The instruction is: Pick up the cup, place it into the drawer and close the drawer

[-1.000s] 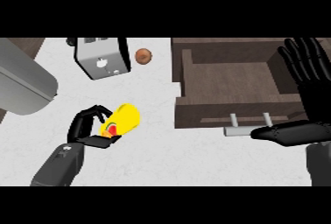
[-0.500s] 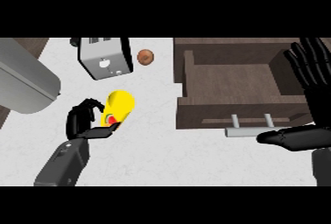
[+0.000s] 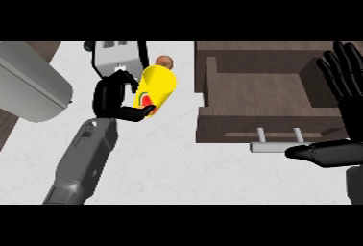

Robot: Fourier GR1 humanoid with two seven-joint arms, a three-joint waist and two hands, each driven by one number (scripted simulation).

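Cup (image 3: 157, 87) sits tilted, clamped in the left robot hand (image 3: 113, 97), held up for carrying to the open drawer (image 3: 259, 93). Right robot hand (image 3: 346, 84) rests, fingers spread.

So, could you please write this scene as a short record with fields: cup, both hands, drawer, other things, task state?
cup: yellow cup, tilted, left of the drawer
left hand: left hand curled round the cup
right hand: right hand open, fingers up, at the view's right edge
drawer: drawer open, handle on its near side
other: grey appliance behind the cup; small brown thing beside it
task state: cup not yet in the drawer
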